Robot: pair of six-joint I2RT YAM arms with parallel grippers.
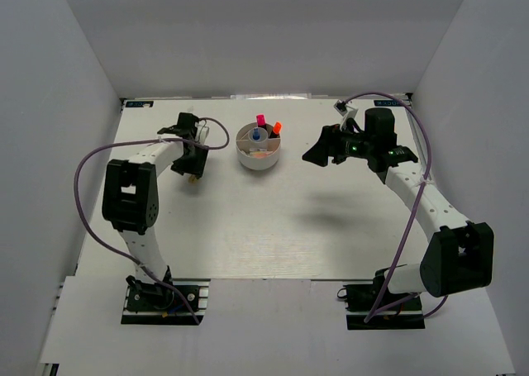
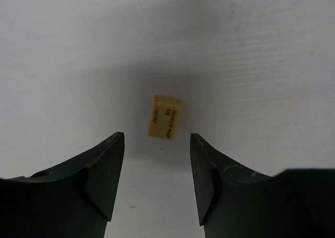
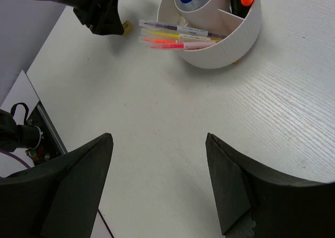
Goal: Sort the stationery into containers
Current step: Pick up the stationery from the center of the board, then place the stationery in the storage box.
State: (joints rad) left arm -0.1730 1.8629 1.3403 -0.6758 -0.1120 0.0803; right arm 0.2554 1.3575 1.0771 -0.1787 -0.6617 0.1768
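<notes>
A small beige eraser (image 2: 165, 117) lies on the table just ahead of my left gripper (image 2: 157, 138), which is open and empty, with its jaws wide on either side of it and above it. In the top view the left gripper (image 1: 193, 163) is left of the round white tub (image 1: 259, 161). The tub holds a pink-capped highlighter (image 1: 259, 120), an orange-capped highlighter (image 1: 277, 127) and a blue-capped bottle (image 1: 258, 134). Thin pens (image 3: 175, 35) stick out over the tub's wall (image 3: 225, 47). My right gripper (image 3: 159, 138) is open and empty, raised to the right of the tub (image 1: 318, 154).
White walls close in the table at the back and on both sides. Purple cables loop off both arms (image 1: 83, 165). The left arm's fingers (image 3: 102, 13) and the eraser (image 3: 126, 24) show at the top left of the right wrist view.
</notes>
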